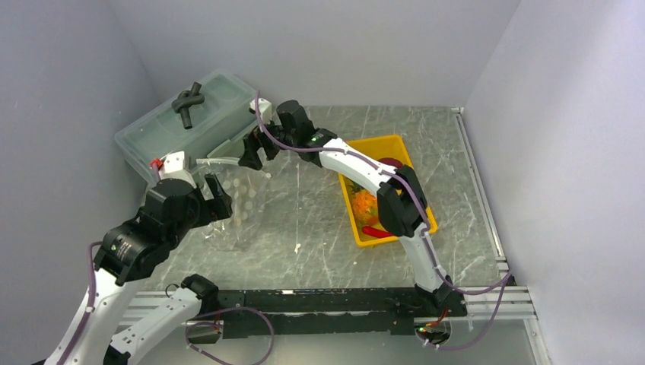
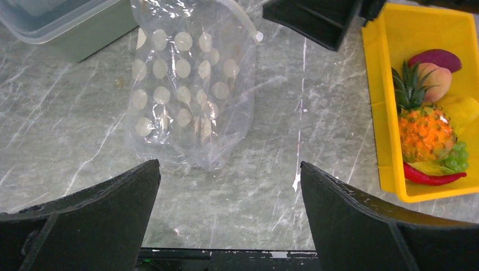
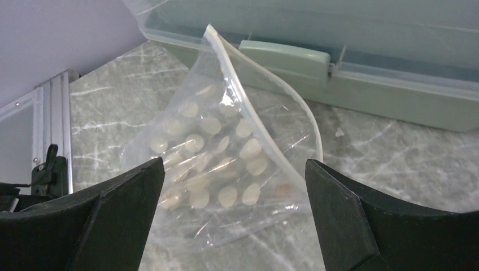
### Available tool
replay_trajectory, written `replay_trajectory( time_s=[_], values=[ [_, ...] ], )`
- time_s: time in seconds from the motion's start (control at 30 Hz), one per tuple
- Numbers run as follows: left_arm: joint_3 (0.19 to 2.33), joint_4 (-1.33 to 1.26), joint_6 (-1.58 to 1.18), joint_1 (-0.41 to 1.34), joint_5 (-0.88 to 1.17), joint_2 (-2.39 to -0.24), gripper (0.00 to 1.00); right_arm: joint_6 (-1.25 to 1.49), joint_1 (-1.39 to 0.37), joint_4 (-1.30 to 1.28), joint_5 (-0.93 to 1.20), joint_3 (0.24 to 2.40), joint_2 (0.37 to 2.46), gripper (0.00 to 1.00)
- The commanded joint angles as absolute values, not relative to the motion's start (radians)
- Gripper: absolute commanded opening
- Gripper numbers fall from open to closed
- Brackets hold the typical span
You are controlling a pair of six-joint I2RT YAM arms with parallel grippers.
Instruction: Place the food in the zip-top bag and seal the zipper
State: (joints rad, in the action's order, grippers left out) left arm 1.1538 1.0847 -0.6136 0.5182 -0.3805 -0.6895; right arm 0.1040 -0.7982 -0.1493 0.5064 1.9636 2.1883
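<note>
The zip-top bag lies on the table, clear with white dots, its mouth toward the lidded box. It shows in the left wrist view and the right wrist view. Its zipper arches up, so the mouth gapes. My left gripper is open high above the bag's left side, holding nothing. My right gripper hangs open over the bag's mouth end, also holding nothing. The food sits in the yellow tray: pineapple, peach, purple piece, yellow fruit, grapes, chili.
A large translucent lidded box stands at the back left, right behind the bag, with a dark fitting on its lid. The yellow tray is right of centre, partly under my right arm. Grey walls close in the table.
</note>
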Motion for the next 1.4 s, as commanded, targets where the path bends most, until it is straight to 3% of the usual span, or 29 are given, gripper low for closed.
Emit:
replay_trajectory(
  time_s=[0.0,0.7,1.0,1.37],
  values=[
    [1.167,1.077,-0.561,0.517,-0.335,-0.661,1.0,0.095,-0.778,-0.069,0.637,2.087,2.258,1.0],
    [1.152,1.071,-0.542,0.517,-0.298,-0.622,1.0,0.302,-0.755,0.221,0.873,2.303,2.562,0.99],
    [1.146,1.059,-0.538,0.517,-0.299,-0.617,1.0,0.351,-0.759,0.273,0.945,2.255,2.58,0.99],
    [1.148,1.056,-0.543,0.517,-0.294,-0.633,1.0,0.242,-0.784,0.18,0.991,2.194,2.545,0.91]
  ],
)
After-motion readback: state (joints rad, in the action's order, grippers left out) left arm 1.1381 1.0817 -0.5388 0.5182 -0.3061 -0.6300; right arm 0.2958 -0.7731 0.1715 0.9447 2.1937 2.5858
